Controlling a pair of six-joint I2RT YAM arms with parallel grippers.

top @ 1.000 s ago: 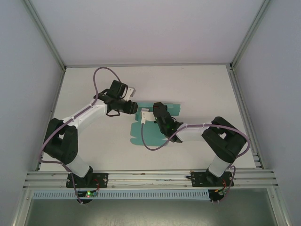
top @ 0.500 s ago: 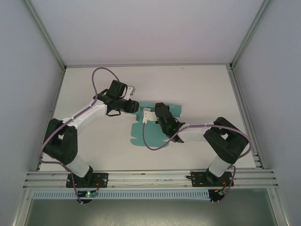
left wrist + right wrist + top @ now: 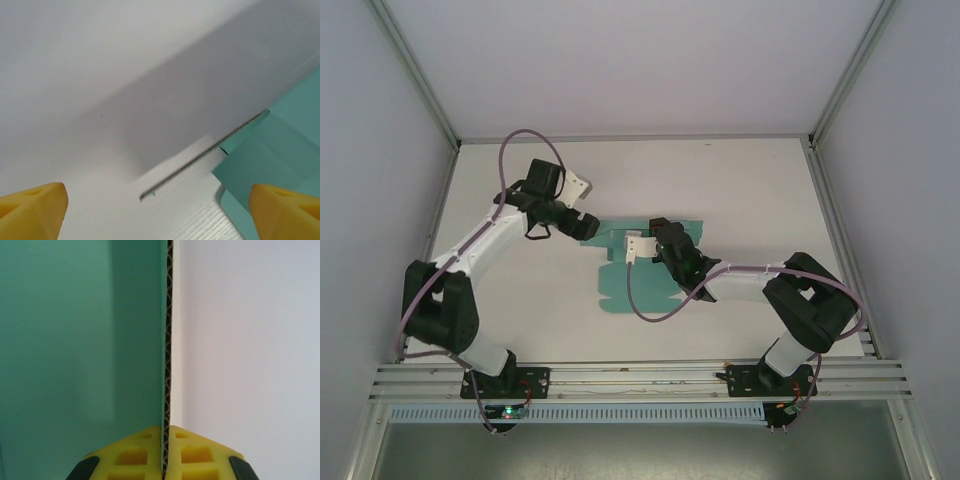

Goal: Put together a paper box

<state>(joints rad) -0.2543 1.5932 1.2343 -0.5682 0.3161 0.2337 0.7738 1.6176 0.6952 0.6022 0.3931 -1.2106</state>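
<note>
The paper box [image 3: 623,288] is a teal die-cut card sheet in the middle of the table, partly lifted. My right gripper [image 3: 660,234] is shut on one of its panels. In the right wrist view the card's corrugated edge [image 3: 169,340] runs straight up from between the yellow fingers [image 3: 135,455], teal face on the left and white face on the right. My left gripper [image 3: 586,230] hangs just left of the sheet's far left corner, open. Its yellow fingertips [image 3: 35,207] stand wide apart with nothing between them, and the teal card [image 3: 285,145] lies at the right.
The white table [image 3: 750,190] has raised rails at its left, right and back edges. A metal rail [image 3: 640,378] runs across the near edge by the arm bases. Purple cables loop off both arms.
My left gripper has opened and drawn back to the left, off the sheet. The right gripper stays shut on the card.
</note>
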